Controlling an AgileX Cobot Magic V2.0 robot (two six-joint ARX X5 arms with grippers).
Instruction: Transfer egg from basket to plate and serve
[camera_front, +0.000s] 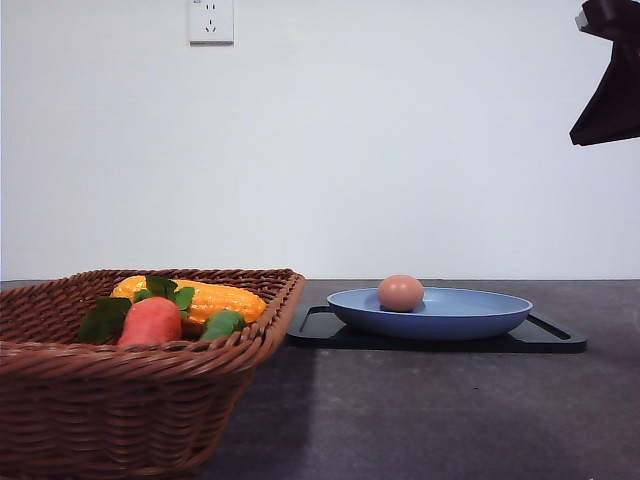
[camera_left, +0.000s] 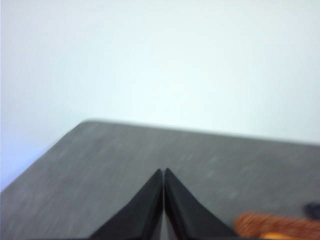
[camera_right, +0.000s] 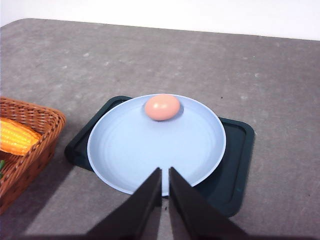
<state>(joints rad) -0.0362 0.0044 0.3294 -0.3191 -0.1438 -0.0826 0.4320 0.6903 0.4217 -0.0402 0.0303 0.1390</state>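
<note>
Table: we see a grey top (camera_front: 430, 420) under a white wall.
Egg: our egg (camera_front: 401, 293) lies on the plate (camera_front: 480, 318), centre right.
Basket: the basket (camera_front: 120, 420) sits lower left.
Grippers: our left gripper (camera_left: 164, 172) and right gripper (camera_right: 165, 171) are closed, holding nothing.

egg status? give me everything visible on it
The egg is small, oval, brownish-pink with a smooth matte shell and no visible cracks. It lies on its side inside the blue plate, off-centre, near the rim on the side farther from the right gripper. It touches only the plate, which sits on a black tray. No gripper contacts it.
</note>
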